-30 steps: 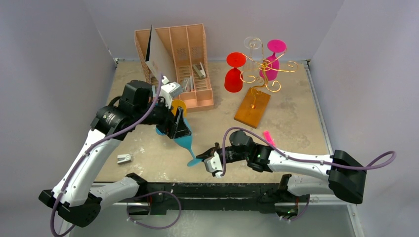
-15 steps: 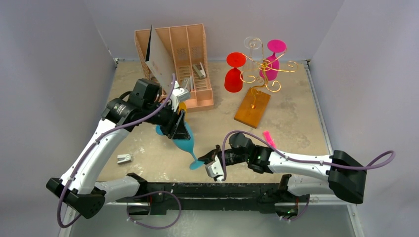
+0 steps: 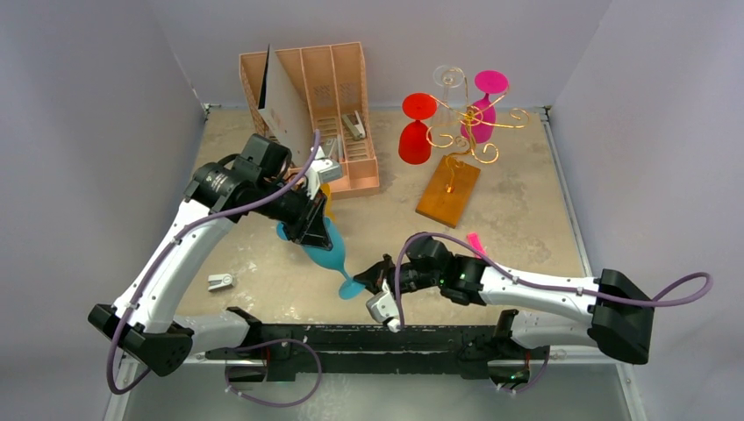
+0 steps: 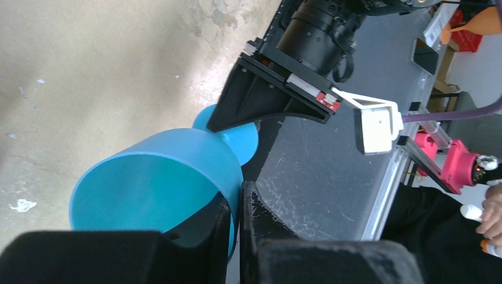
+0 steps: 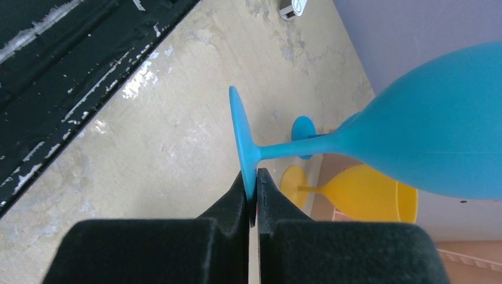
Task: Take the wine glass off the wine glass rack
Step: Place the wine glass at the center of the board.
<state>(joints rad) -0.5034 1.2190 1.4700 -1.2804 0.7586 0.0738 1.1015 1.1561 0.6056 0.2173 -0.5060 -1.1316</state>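
Having closed, left gripper [image 4: 237, 202] pinches wine glass [image 4: 160, 171] (rim).

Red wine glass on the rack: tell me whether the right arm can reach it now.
Probably not yet. The right gripper is shut on the blue wine glass by its foot. The red wine glass hangs on the wine glass rack at the back; the table between looks free.

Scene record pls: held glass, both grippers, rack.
blue glass: tilted, off the rack, held at both ends
left gripper: shut on the bowl's rim
right gripper: shut on the edge of the foot
rack: back right of the table
on rack: red glass, pink glass, clear glass, hanging bowl-down
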